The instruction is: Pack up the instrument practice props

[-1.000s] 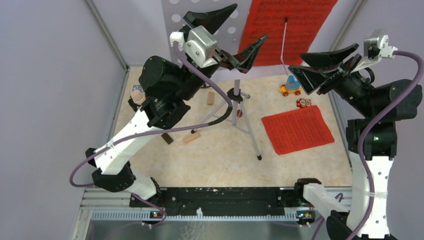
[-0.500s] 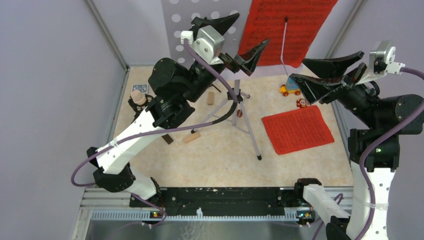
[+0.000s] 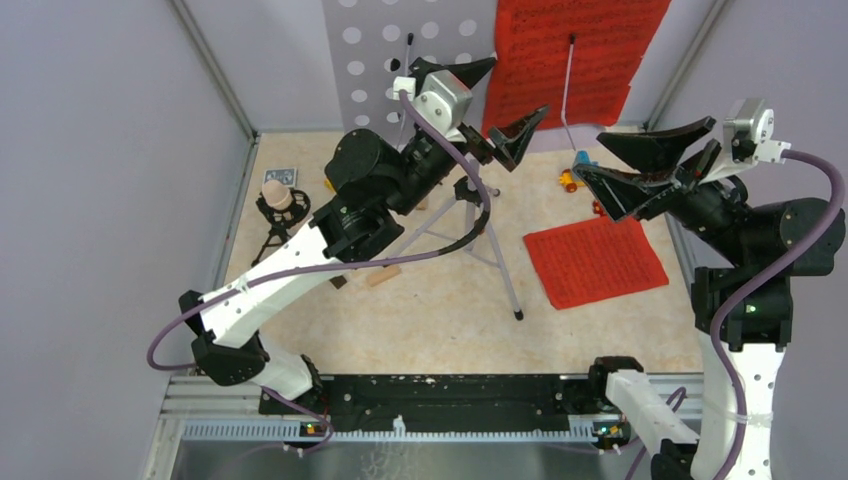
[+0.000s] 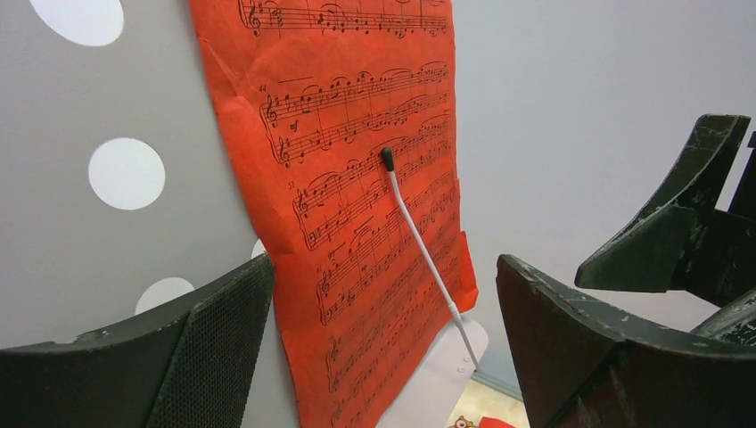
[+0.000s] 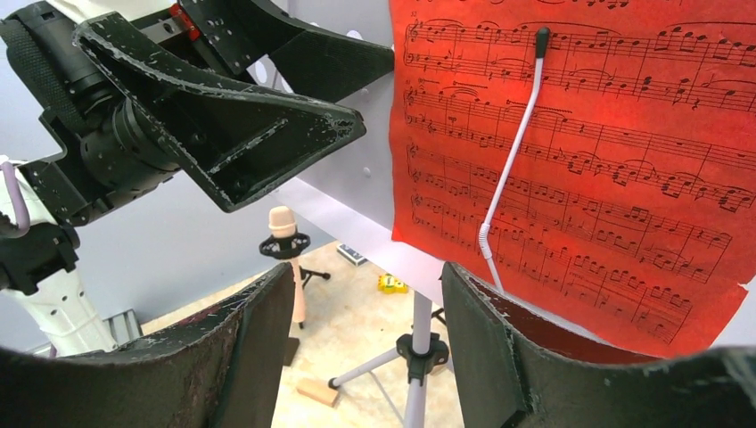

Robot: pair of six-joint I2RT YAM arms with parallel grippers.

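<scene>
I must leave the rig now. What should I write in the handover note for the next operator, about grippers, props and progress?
Left gripper: open, empty, raised in front of the red sheet on the music desk.
Right gripper: open, empty, raised, facing the same sheet.
Props: desk upright on its silver tripod legs; second red sheet flat on the table; beige microphone on a small black tripod, far left.
Done: nothing looks packed.
Left: all of these to pack.

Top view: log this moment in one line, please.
left tool open, raised near sheet on stand | right tool open, raised beside it | second sheet on table | nothing held
</scene>
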